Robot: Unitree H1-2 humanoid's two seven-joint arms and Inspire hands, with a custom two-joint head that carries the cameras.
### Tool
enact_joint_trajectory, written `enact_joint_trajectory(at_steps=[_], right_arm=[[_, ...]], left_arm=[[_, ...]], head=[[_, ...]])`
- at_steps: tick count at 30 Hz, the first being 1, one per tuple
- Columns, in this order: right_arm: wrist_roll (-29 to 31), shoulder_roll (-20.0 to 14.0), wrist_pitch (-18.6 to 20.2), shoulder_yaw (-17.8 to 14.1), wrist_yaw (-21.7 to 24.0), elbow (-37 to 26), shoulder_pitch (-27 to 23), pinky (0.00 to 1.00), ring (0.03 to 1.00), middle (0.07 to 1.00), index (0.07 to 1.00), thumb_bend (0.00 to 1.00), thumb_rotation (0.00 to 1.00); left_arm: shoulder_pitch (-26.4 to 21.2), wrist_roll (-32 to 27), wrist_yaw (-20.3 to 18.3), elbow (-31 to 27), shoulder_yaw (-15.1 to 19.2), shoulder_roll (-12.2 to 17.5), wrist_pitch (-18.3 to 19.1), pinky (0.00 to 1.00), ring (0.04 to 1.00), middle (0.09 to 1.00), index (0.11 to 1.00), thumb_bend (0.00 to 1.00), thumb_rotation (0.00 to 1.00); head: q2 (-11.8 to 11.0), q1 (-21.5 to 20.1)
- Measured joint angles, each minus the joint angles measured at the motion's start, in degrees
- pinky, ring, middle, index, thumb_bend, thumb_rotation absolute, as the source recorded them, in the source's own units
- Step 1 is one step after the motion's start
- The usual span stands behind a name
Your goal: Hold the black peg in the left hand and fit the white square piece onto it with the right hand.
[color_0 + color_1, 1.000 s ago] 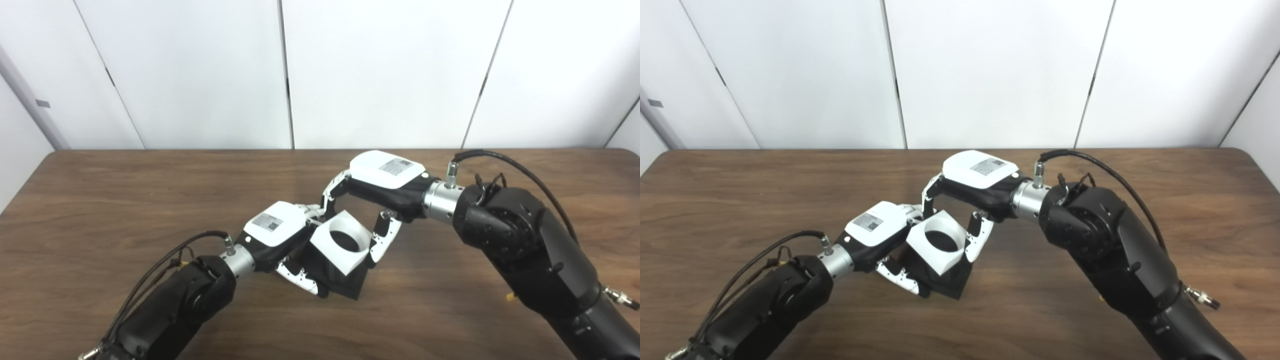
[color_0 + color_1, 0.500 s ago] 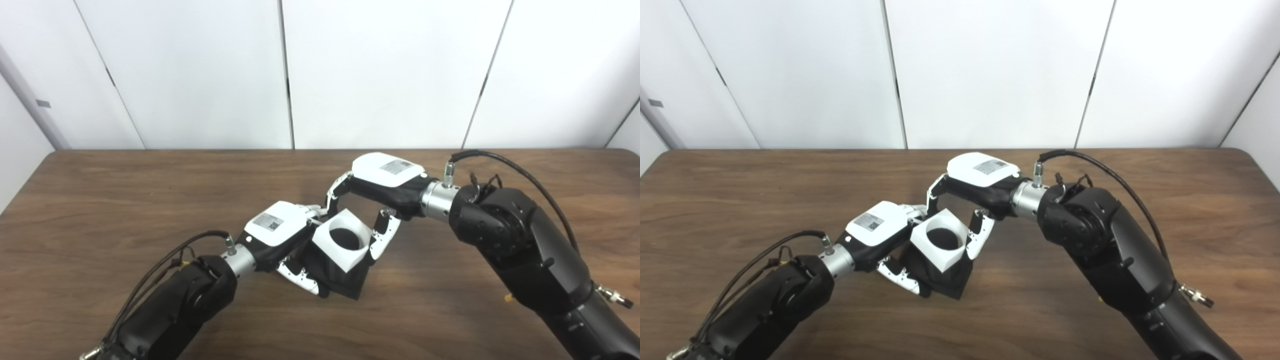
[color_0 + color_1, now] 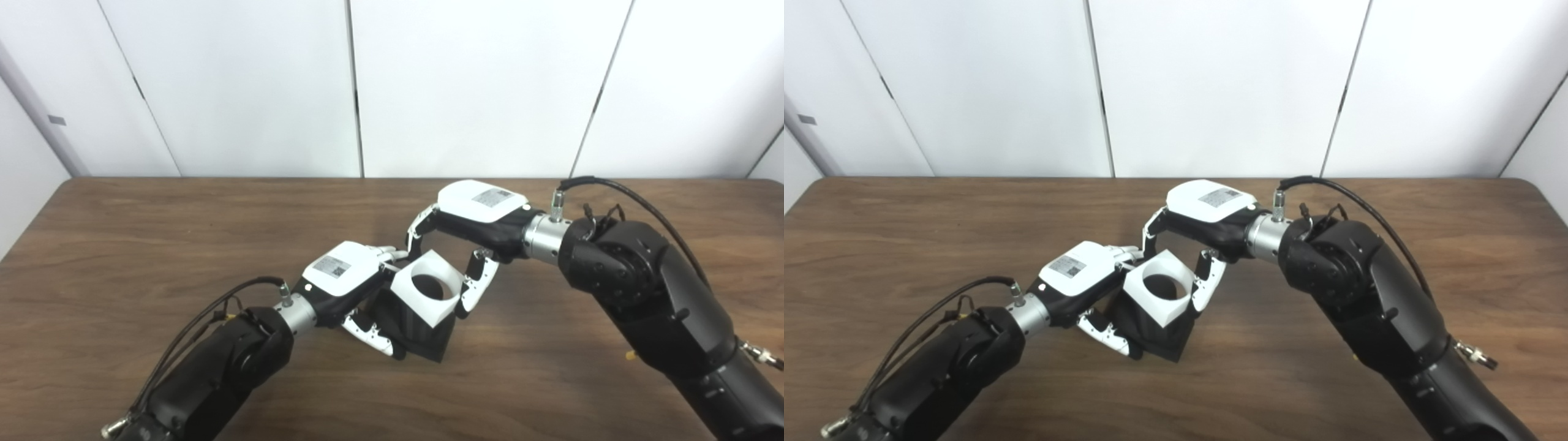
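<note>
The fitting step is in hand: the left hand (image 3: 343, 275) is closed around the black peg (image 3: 422, 334), whose dark base sits low, close to or on the wooden surface (image 3: 153, 245), and the right hand (image 3: 474, 211) grips the white square piece (image 3: 429, 298) from above, fingers (image 3: 419, 226) on its far side and another (image 3: 474, 288) on its near-right side. The white piece sits on top of the black part, tilted toward the camera, and its round hole shows dark inside — judging by that, the peg is already entering the hole, though how deep it has gone cannot be told from either view. The next move, as I read it, calls for the right hand to level the piece so its hole lines up with the peg's axis and then press it down along that axis, while the left hand keeps the peg firm against the push. The risk lies in the tilt — a skewed piece could jam on the peg or twist it in the left grip. Little else is about: the surface around the two hands holds nothing that shows in these views, and plain white wall panels (image 3: 245, 86) stand behind it. What crowds the work is the hands themselves, for the left hand's fingers (image 3: 373, 334) wrap close under the white piece, touching or nearly so, and could block its last stretch of travel.
</note>
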Motion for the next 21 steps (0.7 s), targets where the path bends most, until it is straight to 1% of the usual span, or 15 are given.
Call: enact_joint_trajectory(at_steps=[8,12,21], right_arm=[[0.01,0.27,-0.45,0.31,-0.44,0.08,0.01,0.80,0.809,0.741,0.478,0.52,0.13],[-0.45,0.58,-0.50,1.08,-0.98,0.20,0.01,0.80,0.809,0.742,0.477,0.52,0.13],[-2.14,1.46,-0.34,2.39,-0.29,0.26,0.01,0.83,0.835,0.754,0.478,0.52,0.13]], left_arm=[[0.00,0.10,-0.06,-0.06,-0.03,-0.03,0.08,0.87,0.915,0.918,0.494,0.52,0.08],[-0.01,0.12,-0.06,-0.06,-0.07,-0.07,0.07,0.86,0.911,0.913,0.493,0.52,0.08],[0.02,0.14,-0.06,-0.06,-0.07,-0.20,0.08,0.87,0.914,0.916,0.493,0.52,0.08]], head=[[0.26,0.09],[0.18,0.09],[0.35,0.35]])
